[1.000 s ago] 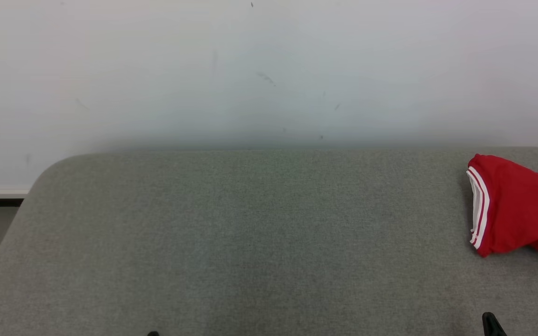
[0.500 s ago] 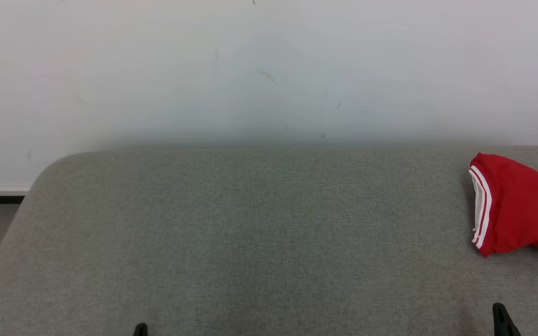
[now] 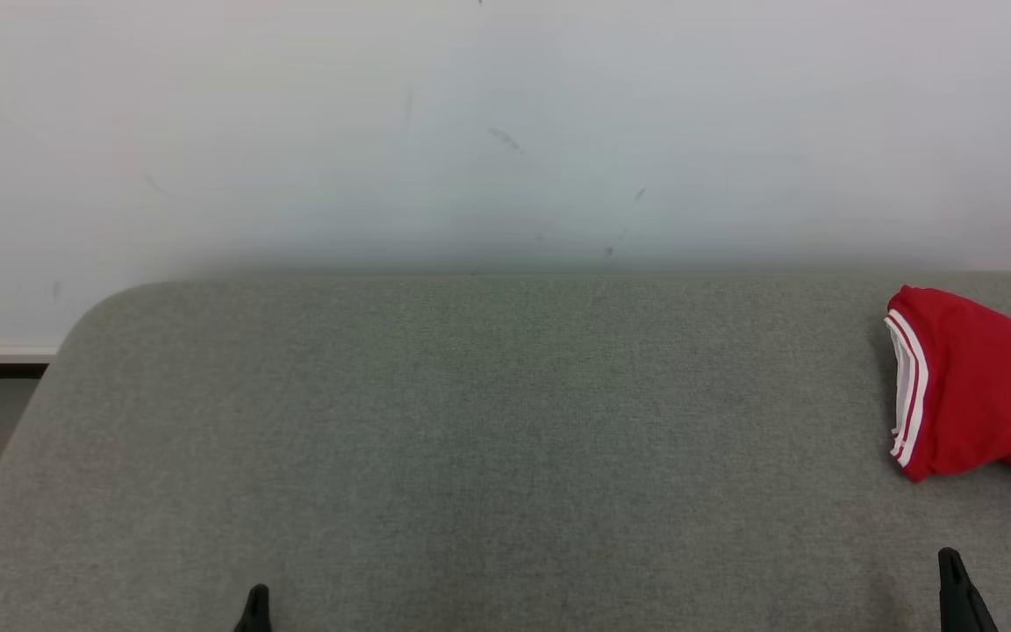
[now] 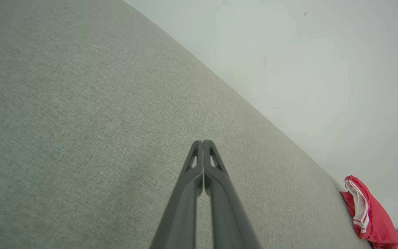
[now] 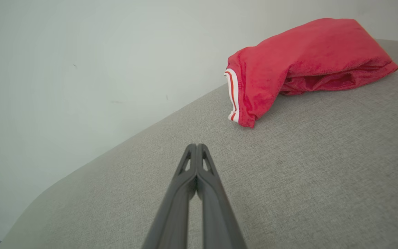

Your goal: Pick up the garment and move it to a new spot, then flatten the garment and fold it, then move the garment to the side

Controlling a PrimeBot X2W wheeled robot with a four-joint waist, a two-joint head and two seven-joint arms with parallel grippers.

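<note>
The red garment (image 3: 979, 386), white-striped at one edge, lies bunched at the right end of the grey worktop (image 3: 488, 421), near the pale wall (image 3: 470, 132). My left pincer (image 3: 254, 607) and right pincer (image 3: 959, 590) are both closed, gripping nothing, clear of it.

red garment (image 3: 984, 395) I'm looking at, bunched in a loose heap, white-striped hem (image 3: 907, 391) facing the middle, lying at the grey cushion's (image 3: 470, 439) far right, near its back edge
</note>
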